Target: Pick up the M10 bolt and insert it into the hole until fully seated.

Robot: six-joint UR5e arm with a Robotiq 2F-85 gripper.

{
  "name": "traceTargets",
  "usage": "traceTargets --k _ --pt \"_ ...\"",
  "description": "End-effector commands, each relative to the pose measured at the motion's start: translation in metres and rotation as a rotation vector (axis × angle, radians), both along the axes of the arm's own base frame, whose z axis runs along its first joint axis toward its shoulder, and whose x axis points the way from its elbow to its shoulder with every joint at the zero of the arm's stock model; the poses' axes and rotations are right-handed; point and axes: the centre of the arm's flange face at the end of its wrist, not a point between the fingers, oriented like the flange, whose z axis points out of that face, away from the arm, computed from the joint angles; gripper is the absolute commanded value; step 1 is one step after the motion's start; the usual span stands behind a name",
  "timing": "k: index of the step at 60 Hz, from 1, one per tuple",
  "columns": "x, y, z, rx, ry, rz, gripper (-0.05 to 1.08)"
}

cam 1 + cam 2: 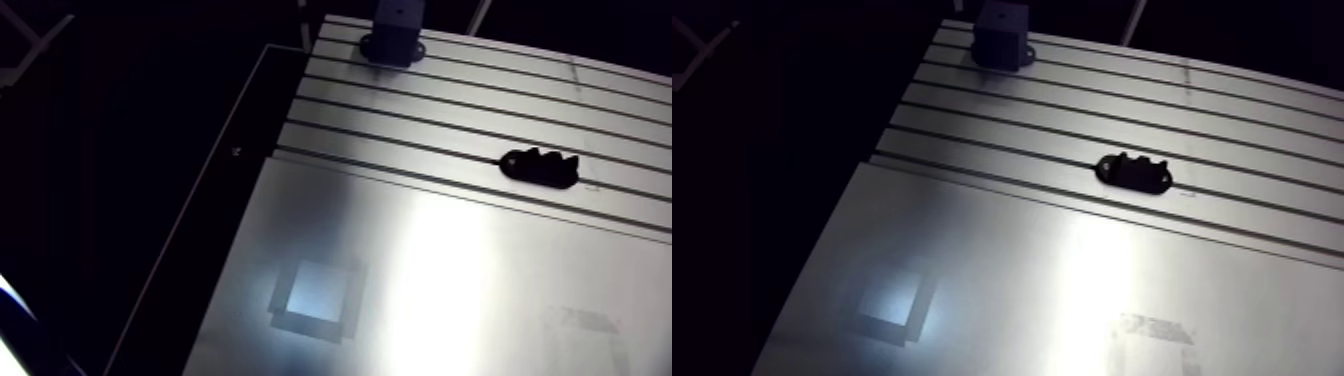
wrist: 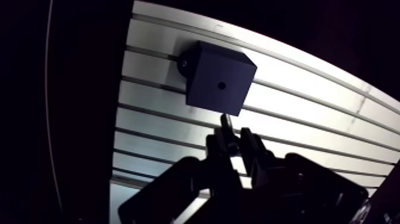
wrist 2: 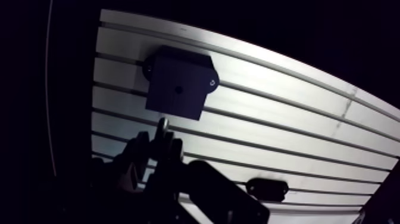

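Gripper jaws are clamped on the M10 bolt, which pokes out ahead of the fingertips. Its tip reaches the near edge of a dark block; whether it touches is hard to tell. The block's small hole sits farther up its face. A black holder lies well apart on the slotted table.

M10 bolt head inside end effector
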Motion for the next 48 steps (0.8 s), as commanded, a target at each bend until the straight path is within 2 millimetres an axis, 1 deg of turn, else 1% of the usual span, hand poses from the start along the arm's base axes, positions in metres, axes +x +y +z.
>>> traceTargets --k 1,6,22,30,32,36,48 --pt "-0.004 -0.004 -0.017 0.01 -0.022 -0.001 1.08" --pt "-0.005 -0.004 -0.022 0.011 -0.03 -0.003 1.08" --pt "-0.003 -0.003 -0.025 0.016 -0.045 -0.004 1.08" --pt "-0.004 -0.004 -0.03 0.018 -0.051 -0.002 1.08" --pt "-0.004 -0.004 -0.03 0.019 -0.048 -0.002 1.08" --pt "-0.006 -0.003 -0.036 0.021 -0.053 -0.005 1.08" --pt "-0.009 -0.003 -0.04 0.023 -0.052 -0.004 1.08"
